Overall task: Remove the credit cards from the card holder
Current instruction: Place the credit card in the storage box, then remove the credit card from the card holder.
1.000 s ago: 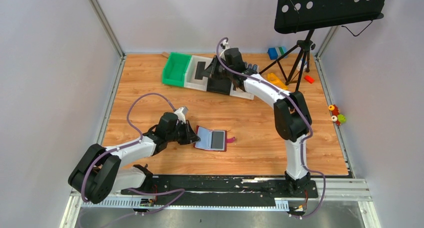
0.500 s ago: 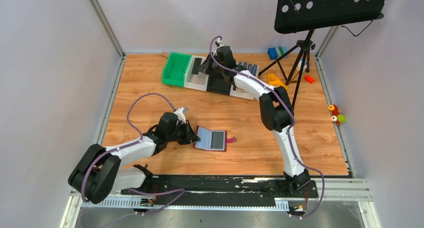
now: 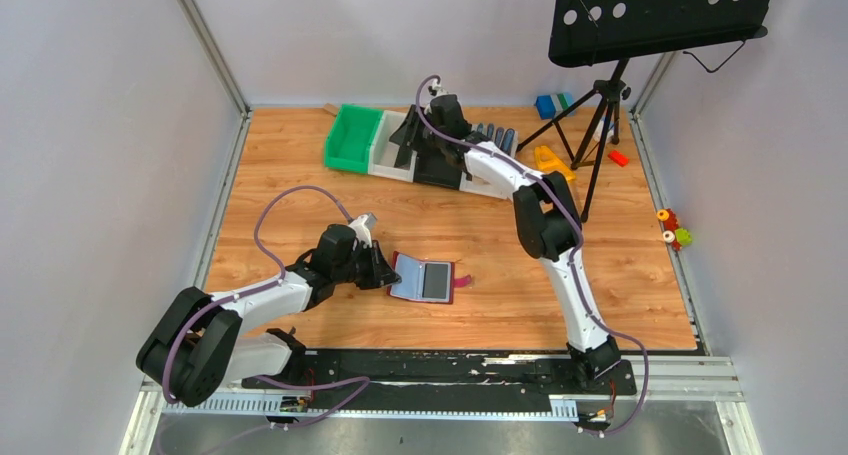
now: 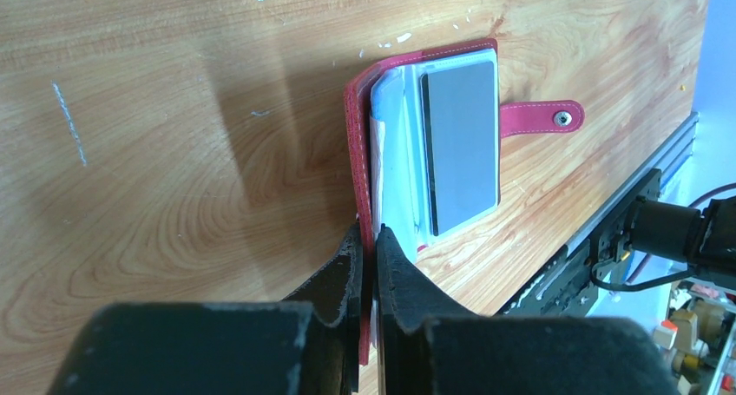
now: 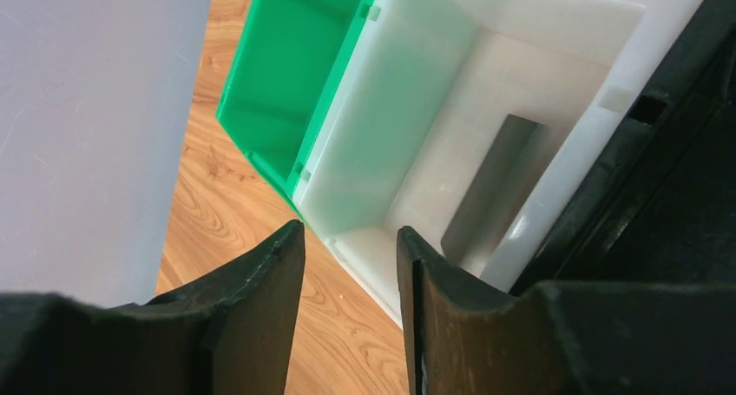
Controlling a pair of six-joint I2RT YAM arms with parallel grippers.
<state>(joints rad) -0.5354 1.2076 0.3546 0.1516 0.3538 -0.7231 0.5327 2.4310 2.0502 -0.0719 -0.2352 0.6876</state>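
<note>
The maroon card holder (image 3: 424, 279) lies open on the wood floor, snap tab (image 4: 542, 117) to the right. A grey card (image 4: 460, 143) sits in its inner pocket. My left gripper (image 4: 369, 239) is shut on the holder's near left edge, the red cover pinched between the fingers; in the top view this gripper (image 3: 386, 272) is at the holder's left side. My right gripper (image 5: 347, 234) stands open and empty over the near rim of a white bin (image 5: 417, 134). Another grey card (image 5: 490, 191) leans inside that bin.
A green bin (image 3: 352, 138) adjoins the white bin (image 3: 385, 158) on its left, a black bin (image 3: 440, 171) on its right. A music stand's tripod (image 3: 600, 105) stands at the back right, with small coloured toys round it.
My right arm has moved left and down over the white bin, and its jaws have opened. The left gripper and the card holder have not moved.
</note>
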